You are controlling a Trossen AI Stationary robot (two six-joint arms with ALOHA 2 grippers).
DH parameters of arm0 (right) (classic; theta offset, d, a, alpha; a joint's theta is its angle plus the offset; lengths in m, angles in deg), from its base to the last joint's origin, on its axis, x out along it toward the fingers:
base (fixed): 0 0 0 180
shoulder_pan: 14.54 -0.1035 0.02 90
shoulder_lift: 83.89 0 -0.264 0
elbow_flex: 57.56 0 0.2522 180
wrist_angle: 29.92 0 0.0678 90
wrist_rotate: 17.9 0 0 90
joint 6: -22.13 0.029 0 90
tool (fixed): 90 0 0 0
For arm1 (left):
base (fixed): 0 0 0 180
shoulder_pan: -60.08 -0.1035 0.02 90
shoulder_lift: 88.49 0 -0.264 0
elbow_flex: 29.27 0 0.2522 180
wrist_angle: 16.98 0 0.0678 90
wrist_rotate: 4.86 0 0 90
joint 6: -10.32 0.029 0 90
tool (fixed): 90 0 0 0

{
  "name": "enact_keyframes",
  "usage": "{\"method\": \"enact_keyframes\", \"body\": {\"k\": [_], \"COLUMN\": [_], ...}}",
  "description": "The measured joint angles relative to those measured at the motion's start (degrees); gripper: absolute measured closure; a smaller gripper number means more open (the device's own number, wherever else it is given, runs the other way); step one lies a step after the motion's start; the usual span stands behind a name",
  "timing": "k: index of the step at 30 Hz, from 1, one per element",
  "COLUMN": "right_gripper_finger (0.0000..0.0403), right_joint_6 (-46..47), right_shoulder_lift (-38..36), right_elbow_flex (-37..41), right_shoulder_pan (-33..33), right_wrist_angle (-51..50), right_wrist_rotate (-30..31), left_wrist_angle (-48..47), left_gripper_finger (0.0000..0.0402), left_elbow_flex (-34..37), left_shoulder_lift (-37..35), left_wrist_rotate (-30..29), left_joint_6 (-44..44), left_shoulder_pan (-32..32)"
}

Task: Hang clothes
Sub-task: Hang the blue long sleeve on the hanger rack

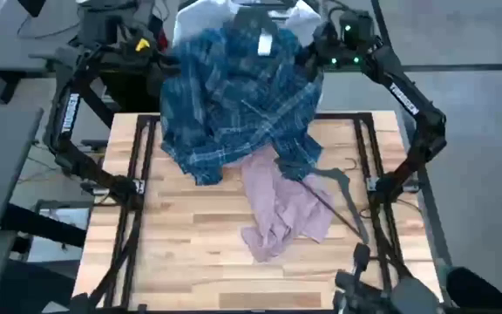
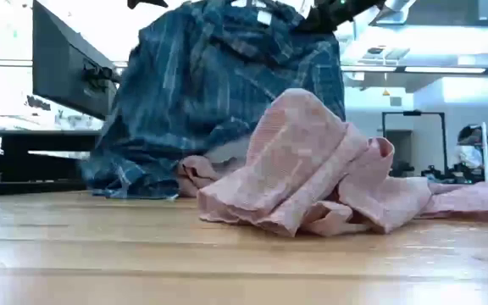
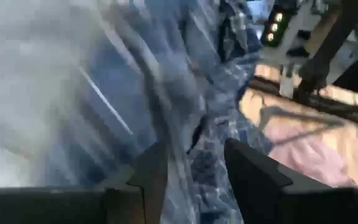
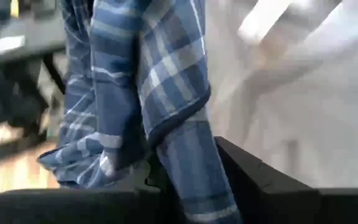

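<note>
On my overhead feed, nearest me at about five o'clock on the table, a thin dark hanger lies flat just beside the dusty pink shirt, which sits crumpled near the middle. Past it, toward twelve o'clock, the plaid shirt is lifted off the wood, its lower edge draping onto the far half of the table. My left arm rises from nine o'clock and folds inward to the shirt's upper left; my right arm bends up from three o'clock, its wrist lights at the shirt's upper right. The white shirt shows behind, at the far edge.

The low camera adds what the overhead cannot: the pink shirt mounded in front, the plaid hanging behind it like a curtain, its hem resting on the table.

The left wrist camera shows the left gripper with fingers parted, blue plaid cloth between them, though I cannot tell whether they grip it. The right wrist camera shows the right gripper pinched narrowly on a fold of plaid, with white cloth beyond.
</note>
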Motion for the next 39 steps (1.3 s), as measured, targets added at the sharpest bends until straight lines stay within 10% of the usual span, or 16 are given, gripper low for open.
{"method": "enact_keyframes", "body": {"k": [9,22,32,39], "right_gripper_finger": [0.0319,0.0319,0.032,0.0171], "right_joint_6": [5.21,0.79,-2.73,-1.12], "right_shoulder_lift": [6.07,22.6,24.03,20.71], "right_elbow_flex": [-2.18,-26.22,-28.6,-28.35], "right_shoulder_pan": [0.33,2.21,2.88,4.13], "right_wrist_angle": [9.74,-2.99,-8.18,-13.88], "right_wrist_rotate": [0.91,1.09,0.8,6.27], "left_wrist_angle": [-0.07,-0.87,-0.87,-0.78], "left_gripper_finger": [0.026,0.026,0.026,0.026], "left_elbow_flex": [0.07,0.07,0.07,0.07], "left_shoulder_lift": [-0.05,-0.05,-0.03,0.02], "left_wrist_rotate": [-0.11,-0.2,-0.26,-1.98], "left_joint_6": [1.28,1.35,1.28,1.82], "left_shoulder_pan": [-0.02,0.03,0.05,0.05]}}
